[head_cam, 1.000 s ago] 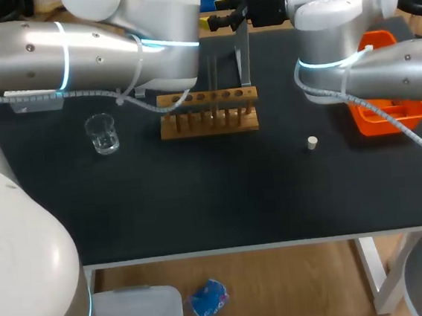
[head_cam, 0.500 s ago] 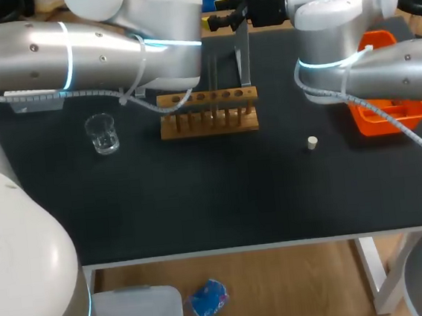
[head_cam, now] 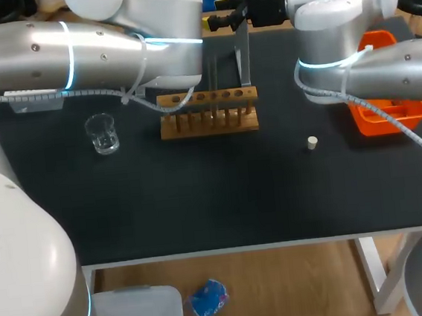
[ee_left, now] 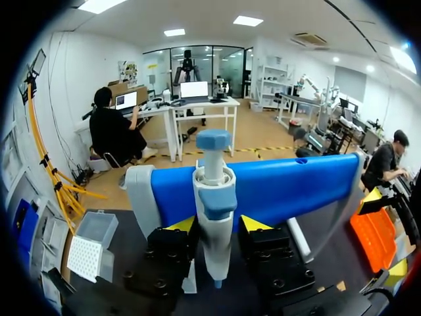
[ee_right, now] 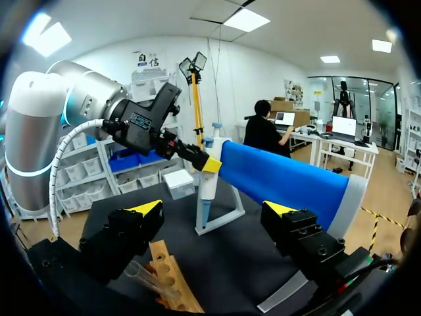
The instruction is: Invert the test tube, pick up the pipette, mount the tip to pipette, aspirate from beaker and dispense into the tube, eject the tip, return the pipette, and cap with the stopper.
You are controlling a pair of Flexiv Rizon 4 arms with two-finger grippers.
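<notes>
1. Pipette is hanging on its stand at the desk's far edge, closed fingers of the left gripper holding it.
2. Right gripper is hovering released above the wooden rack holding the test tube.

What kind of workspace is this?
Likely a robot lab bench set up for liquid handling: a wooden test tube rack, a glass beaker and a pipette, on a black table.

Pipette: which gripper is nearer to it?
Left. The left gripper holds the pipette on its stand; the right gripper hangs apart, over the rack.
</notes>
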